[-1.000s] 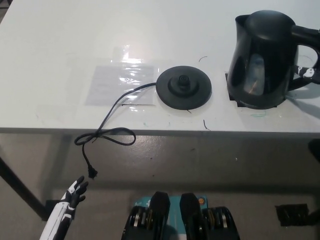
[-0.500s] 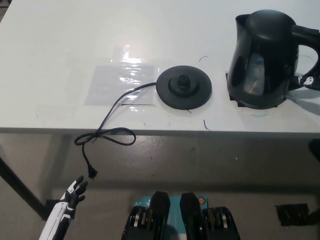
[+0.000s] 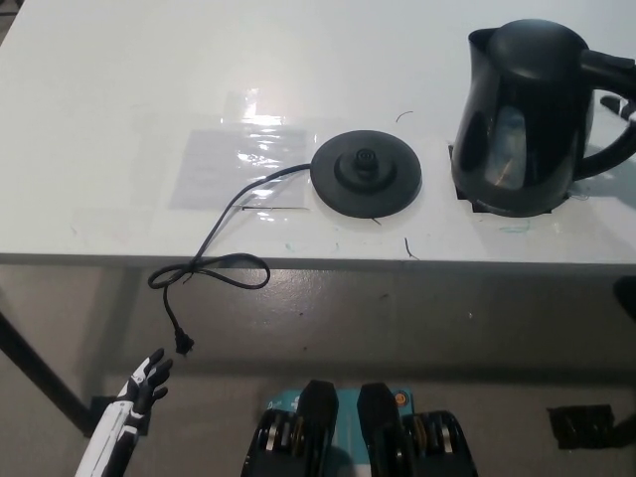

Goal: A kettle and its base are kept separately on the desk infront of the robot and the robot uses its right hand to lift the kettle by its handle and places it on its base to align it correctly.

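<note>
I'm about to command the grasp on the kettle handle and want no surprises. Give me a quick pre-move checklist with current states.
1. Kettle upright on the desk, apart from its base: ok.
2. Base lying flat, nothing on top of it: ok.
3. Handle free of obstruction: cannot tell, it runs to the picture's right edge.
4. Right hand positioned at the handle: cannot tell, only a small light part shows at the right edge.
5. Cord clear of the path between kettle and base: ok, it trails off the base's left and over the desk edge.
6. Left hand out of the way: ok, low below the desk, fingers apart.

Kettle (image 3: 527,119) stands right of its base (image 3: 365,175), apart.
</note>
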You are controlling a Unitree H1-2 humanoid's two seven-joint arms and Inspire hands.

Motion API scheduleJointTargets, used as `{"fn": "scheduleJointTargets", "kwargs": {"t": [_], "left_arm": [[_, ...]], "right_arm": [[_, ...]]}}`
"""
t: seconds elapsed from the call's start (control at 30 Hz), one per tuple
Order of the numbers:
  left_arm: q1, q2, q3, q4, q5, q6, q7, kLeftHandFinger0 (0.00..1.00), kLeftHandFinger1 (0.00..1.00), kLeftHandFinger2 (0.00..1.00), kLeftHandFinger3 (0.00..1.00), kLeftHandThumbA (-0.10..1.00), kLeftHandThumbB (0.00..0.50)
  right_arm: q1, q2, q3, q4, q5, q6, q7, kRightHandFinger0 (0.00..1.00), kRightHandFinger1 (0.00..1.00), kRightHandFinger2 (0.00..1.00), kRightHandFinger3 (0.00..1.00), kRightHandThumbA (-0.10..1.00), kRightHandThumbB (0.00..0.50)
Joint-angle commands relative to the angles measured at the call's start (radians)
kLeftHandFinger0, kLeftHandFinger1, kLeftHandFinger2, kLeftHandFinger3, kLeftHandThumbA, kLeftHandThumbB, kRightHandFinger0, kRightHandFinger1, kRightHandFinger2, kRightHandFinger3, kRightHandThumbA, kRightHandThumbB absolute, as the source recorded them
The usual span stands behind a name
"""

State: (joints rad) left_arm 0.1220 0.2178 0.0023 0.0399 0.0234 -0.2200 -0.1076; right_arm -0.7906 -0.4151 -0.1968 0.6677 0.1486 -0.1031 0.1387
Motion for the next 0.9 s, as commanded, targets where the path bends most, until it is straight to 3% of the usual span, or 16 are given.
{"fn": "scheduleJointTargets", "kwargs": {"t": [0.0,0.03,0.23,0.33,0.5,0.6,0.7,0.87], "left_arm": [[0.005,0.022,-0.004,-0.025,-0.007,-0.007,-0.026,1.0,1.0,1.0,1.0,1.0,0.366],[0.006,0.023,-0.006,-0.027,-0.007,-0.005,-0.027,1.0,1.0,1.0,1.0,1.0,0.372],[0.0,0.027,-0.006,-0.025,-0.01,-0.01,-0.029,1.0,1.0,1.0,1.0,1.0,0.37],[-0.001,0.027,-0.006,-0.027,-0.02,-0.01,-0.031,1.0,1.0,1.0,1.0,1.0,0.359],[-0.002,0.025,-0.002,-0.021,-0.023,-0.012,-0.034,1.0,1.0,1.0,1.0,1.0,0.361],[-0.003,0.022,0.002,-0.017,-0.03,-0.013,-0.035,1.0,1.0,1.0,1.0,1.0,0.39],[-0.005,0.023,0.001,-0.012,-0.031,-0.024,-0.039,1.0,1.0,1.0,1.0,1.0,0.384],[-0.007,0.021,0.002,-0.011,-0.038,-0.019,-0.044,1.0,1.0,1.0,1.0,1.0,0.375]], "right_arm": [[-0.07,-0.009,-0.018,-0.044,0.045,0.009,0.019,1.0,1.0,1.0,1.0,1.0,0.25],[-0.068,-0.01,-0.017,-0.044,0.042,0.011,0.016,1.0,1.0,1.0,1.0,1.0,0.233],[-0.078,-0.011,-0.01,-0.005,0.034,-0.006,0.014,1.0,1.0,1.0,1.0,1.0,0.248],[-0.081,-0.008,-0.011,0.017,0.042,-0.015,0.02,1.0,1.0,1.0,1.0,0.99,0.213],[-0.08,-0.006,-0.009,0.044,0.037,-0.022,0.015,1.0,1.0,1.0,1.0,0.99,0.221],[-0.079,-0.002,-0.013,0.058,0.044,-0.022,0.018,1.0,1.0,1.0,1.0,0.98,0.202],[-0.071,-0.005,-0.008,0.061,0.035,-0.025,0.015,1.0,1.0,1.0,1.0,0.99,0.183],[-0.058,-0.009,-0.001,0.055,0.016,-0.022,-0.001,1.0,1.0,1.0,1.0,1.0,0.209]]}}
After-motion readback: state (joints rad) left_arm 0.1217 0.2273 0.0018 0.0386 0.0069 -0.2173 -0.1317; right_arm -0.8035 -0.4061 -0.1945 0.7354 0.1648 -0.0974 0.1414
